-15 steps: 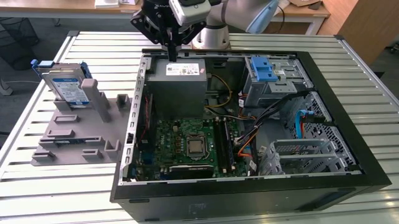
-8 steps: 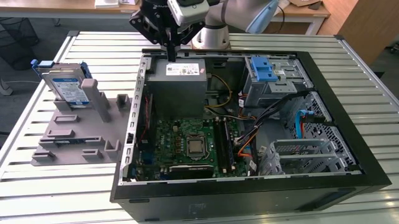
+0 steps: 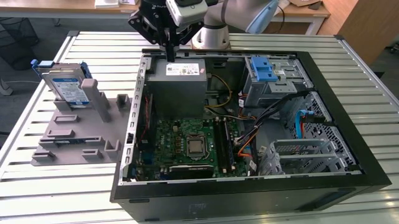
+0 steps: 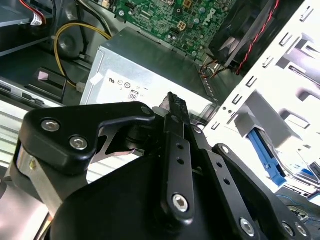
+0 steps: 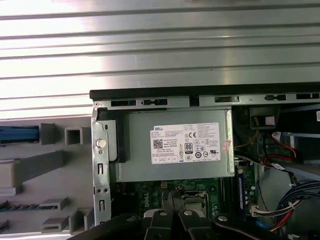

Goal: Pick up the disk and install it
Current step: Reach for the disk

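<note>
Robot arm w/ black gripper [image 3: 169, 53] hangs over the far rim of an open PC case [image 3: 249, 187]. Its tips point down, just above the top edge of the grey power-supply box [image 3: 177, 88]. Fingers are pressed together w/ nothing between them.

The disk [image 3: 65, 88] stands on edge in a grey slotted fixture [image 3: 74, 137] on the slatted metal table [image 3: 37, 186]. It is at the exterior view's left of the case, well apart from the gripper. Its blue-and-white label faces out, w/ the blue carrier frame around it.

Inside the case a green motherboard [image 3: 190, 144] lies below the power supply. A blue latch [image 3: 265, 70] sits on a metal cage toward the exterior view's right.

In the first wrist view, the gripper [image 5: 173, 195] is over the motherboard side of the power-supply box [image 5: 170, 150].
</note>
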Motion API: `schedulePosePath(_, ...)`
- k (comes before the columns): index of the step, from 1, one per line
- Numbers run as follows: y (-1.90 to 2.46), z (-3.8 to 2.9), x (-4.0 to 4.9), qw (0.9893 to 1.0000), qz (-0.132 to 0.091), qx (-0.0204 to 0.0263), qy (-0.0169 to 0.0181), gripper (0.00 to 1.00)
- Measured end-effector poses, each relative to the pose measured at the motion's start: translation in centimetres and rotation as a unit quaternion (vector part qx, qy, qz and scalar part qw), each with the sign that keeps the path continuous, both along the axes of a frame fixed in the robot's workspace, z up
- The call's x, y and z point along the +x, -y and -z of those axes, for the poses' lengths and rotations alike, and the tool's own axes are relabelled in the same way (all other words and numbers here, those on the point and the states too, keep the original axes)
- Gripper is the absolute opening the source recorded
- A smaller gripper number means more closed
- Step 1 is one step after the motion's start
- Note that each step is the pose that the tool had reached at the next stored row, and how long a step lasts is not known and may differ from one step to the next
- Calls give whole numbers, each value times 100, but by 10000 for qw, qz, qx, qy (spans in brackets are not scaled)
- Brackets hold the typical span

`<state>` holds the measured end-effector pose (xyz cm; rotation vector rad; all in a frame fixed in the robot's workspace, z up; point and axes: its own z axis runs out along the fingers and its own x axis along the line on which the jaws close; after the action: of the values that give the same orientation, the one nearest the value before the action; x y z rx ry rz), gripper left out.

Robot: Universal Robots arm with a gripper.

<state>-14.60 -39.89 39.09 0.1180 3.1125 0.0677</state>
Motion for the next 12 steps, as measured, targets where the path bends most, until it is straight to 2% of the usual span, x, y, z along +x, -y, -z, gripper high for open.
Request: schedulePosePath(12,0,5,-31,10000,0,0,0,11)
